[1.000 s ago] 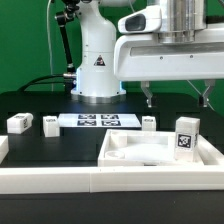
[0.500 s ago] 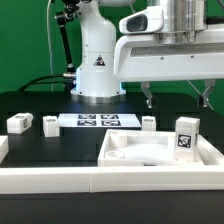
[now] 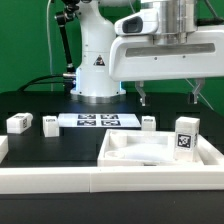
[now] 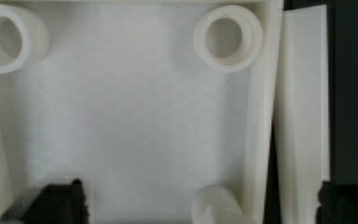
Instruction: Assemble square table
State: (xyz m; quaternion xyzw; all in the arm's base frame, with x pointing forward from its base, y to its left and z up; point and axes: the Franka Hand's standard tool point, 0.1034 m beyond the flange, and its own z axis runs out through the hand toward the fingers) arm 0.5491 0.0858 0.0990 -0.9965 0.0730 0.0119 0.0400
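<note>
The square table top [image 3: 150,156], white with a raised rim, lies at the exterior view's right front. One tagged white leg [image 3: 185,136] stands on its right corner. Three more legs lie on the black surface: two at the left [image 3: 18,123] [image 3: 49,124] and one [image 3: 148,122] behind the top. My gripper [image 3: 170,96] hangs open and empty above the top, clear of it. In the wrist view the top's inner face [image 4: 131,120] fills the picture, with two round sockets [image 4: 7,38] [image 4: 229,35]. My gripper [image 4: 204,205] shows only its dark fingertips [image 4: 60,203], spread wide.
The marker board [image 3: 97,121] lies flat behind the legs, in front of the robot base [image 3: 97,65]. A long white rail [image 3: 60,185] edges the black surface at the front. Cables run at the back left.
The gripper has shifted slightly toward the exterior view's left. The parts have not moved.
</note>
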